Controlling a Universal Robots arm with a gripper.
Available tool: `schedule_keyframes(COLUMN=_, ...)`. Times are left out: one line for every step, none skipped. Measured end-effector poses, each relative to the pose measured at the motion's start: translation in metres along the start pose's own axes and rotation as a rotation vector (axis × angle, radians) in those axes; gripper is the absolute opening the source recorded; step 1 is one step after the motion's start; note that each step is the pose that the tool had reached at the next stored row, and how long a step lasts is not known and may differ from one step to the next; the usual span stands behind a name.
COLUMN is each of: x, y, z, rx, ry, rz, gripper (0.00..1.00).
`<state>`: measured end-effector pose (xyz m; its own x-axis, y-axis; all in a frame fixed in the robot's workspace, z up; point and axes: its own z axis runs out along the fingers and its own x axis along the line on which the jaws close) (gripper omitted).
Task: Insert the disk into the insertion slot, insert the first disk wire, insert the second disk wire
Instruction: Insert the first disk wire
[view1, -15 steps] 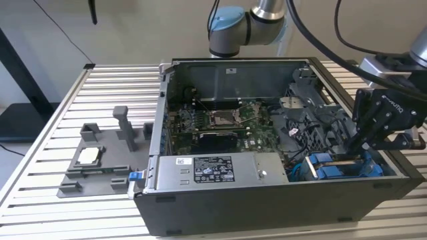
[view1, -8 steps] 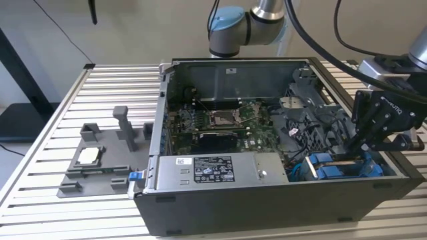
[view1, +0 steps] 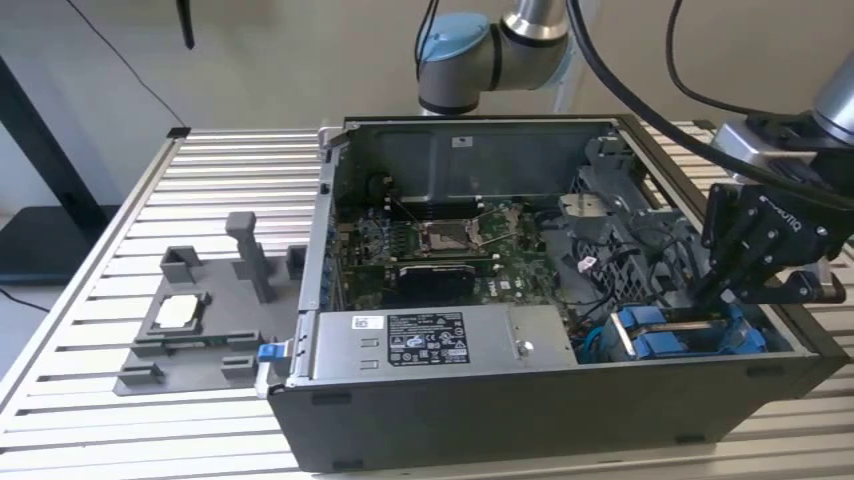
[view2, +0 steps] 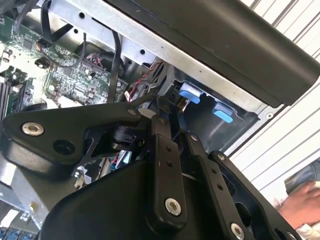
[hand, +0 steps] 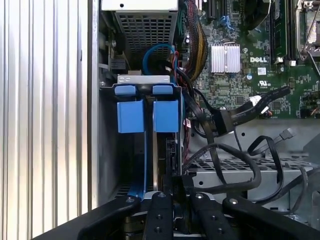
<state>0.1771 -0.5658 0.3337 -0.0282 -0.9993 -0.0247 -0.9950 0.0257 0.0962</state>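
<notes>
Disk (hand: 165, 116), blue-framed, lies straight ahead of pincer (hand: 172, 182), long axis running away from it inside insertion slot (hand: 110, 150); pincer's opening is narrow.

Robotics lab / test bench: slatted alu table (view1: 107, 250), open PC case (view1: 534, 410) directly below the gripper (view1: 707, 298), grey fixture plate (view1: 200, 345) well apart from it, industrial robot arm (view1: 461, 60) carrying it.

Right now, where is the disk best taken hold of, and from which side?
Probably the narrow exposed edge: the disk stands on edge in the insertion slot, its broad faces shut in by the slot's walls. Come in through the open side of the case, pinching across the thickness, clear of the blue tabs and black cables. The gripper is there.
</notes>
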Motion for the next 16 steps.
schedule_keyframes(x=0.0, y=0.0, z=0.0006, rx=0.0, ry=0.0003, rz=0.0, gripper=0.19)
schedule_keyframes(x=0.0, y=0.0001, z=0.001, rx=0.0, ry=0.0002, rz=0.0, gripper=0.19)
schedule_keyframes(x=0.0001, y=0.0001, z=0.0011, rx=0.0, ry=0.0, rz=0.0, gripper=0.19)
schedule_keyframes(x=0.0001, y=0.0001, z=0.0014, rx=-0.0001, ry=-0.0003, rz=0.0, gripper=0.19)
schedule_keyframes(x=0.0001, y=0.0001, z=0.0014, rx=-0.0001, ry=-0.0003, rz=0.0, gripper=0.19)
schedule_keyframes(x=0.0001, y=0.0001, z=0.0014, rx=-0.0001, ry=-0.0003, rz=0.0, gripper=0.19)
schedule_keyframes(x=0.0001, y=0.0001, z=0.0014, rx=-0.0001, ry=-0.0003, rz=0.0, gripper=0.19)
schedule_keyframes(x=0.0, y=0.0, z=0.0016, rx=0.0001, ry=-0.0009, rz=0.0, gripper=0.19)
schedule_keyframes(x=0.0, y=0.0, z=0.0019, rx=-0.0001, ry=-0.0013, rz=0.0, gripper=0.2)
schedule_keyframes(x=0.0001, y=0.0, z=0.0019, rx=-0.0001, ry=-0.0012, rz=0.0, gripper=0.2)
schedule_keyframes(x=0.0, y=0.0, z=0.0018, rx=-0.0002, ry=-0.001, rz=0.0, gripper=0.26)
schedule_keyframes(x=0.0001, y=0.0001, z=0.0013, rx=-0.0001, ry=-0.0003, rz=0.0, gripper=0.26)
schedule_keyframes(x=0.0, y=0.0002, z=0.0001, rx=-0.0001, ry=-0.0003, rz=0.0, gripper=0.26)
schedule_keyframes(x=0.0, y=0.0004, z=-0.0016, rx=-0.0002, ry=-0.0008, rz=0.0, gripper=0.26)
schedule_keyframes(x=0.0, y=0.0008, z=-0.0042, rx=-0.0001, ry=-0.0005, rz=0.0, gripper=0.26)
schedule_keyframes(x=-0.0001, y=0.0014, z=-0.0067, rx=-0.0001, ry=-0.0001, rz=0.0, gripper=0.26)
